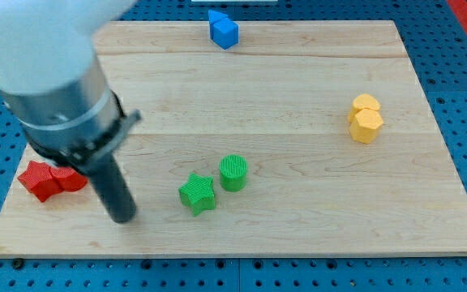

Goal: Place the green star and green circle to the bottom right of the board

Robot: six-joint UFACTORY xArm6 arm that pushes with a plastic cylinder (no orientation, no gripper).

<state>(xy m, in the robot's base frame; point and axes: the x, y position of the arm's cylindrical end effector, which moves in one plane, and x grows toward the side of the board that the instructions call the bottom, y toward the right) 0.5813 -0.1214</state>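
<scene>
Tip (122, 217) sits left of green star (197, 194) & green circle (233, 172)

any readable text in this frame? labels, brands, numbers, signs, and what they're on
None: no word, number, brand or sign can be read anywhere in the camera view.
Checked, all bare: green star, green circle, red blocks, blue block, yellow blocks, wooden board, the arm's grey housing.
My tip is unmarked too; it sits at the view's left of the green star, apart from it.
</scene>
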